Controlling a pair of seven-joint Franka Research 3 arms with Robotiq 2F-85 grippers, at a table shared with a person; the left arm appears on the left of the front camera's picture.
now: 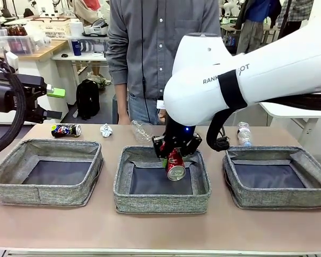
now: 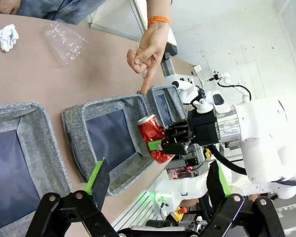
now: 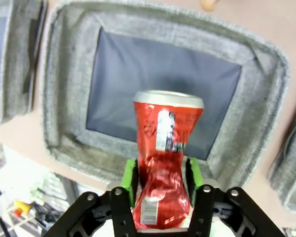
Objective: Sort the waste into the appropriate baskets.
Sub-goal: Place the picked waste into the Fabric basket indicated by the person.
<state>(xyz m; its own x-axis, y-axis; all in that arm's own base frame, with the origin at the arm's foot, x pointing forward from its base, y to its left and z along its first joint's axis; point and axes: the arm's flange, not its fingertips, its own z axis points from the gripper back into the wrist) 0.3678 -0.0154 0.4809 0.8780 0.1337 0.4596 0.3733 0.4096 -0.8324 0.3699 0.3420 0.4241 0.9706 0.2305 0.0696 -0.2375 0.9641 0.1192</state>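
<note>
- The crushed red can (image 1: 175, 164) hangs top-down over the middle grey woven-fabric basket (image 1: 160, 199), above its dark base and slightly right of centre.
- The right gripper (image 3: 162, 180) has its green pads pressed on the can's crumpled lower half, one on each side, so it is clamped on the can.
- This reads as the drop-off step for this item: carried, positioned, not yet let go.
- A person's hand (image 2: 148, 54) points a finger down at the desk (image 1: 160, 230) just beyond the middle basket's far rim, which looks like a cue for this bin.
- Next move, by my call: spread the fingers and let the can fall. It sits well inside the rim, so no shift should be needed.
- The left gripper (image 1: 54, 103) waits far left, above the desk, fingers wide apart and holding nothing.
- Waiting along the far side: a dark blue-black can (image 1: 66, 130) lying on its side, a crumpled white paper ball (image 1: 106, 130), a clear plastic cup (image 1: 142, 130) tipped over, and a clear water bottle (image 1: 244, 134) behind the right basket (image 1: 278, 195).
- The left basket (image 1: 43, 187) and right basket look bare.
</note>
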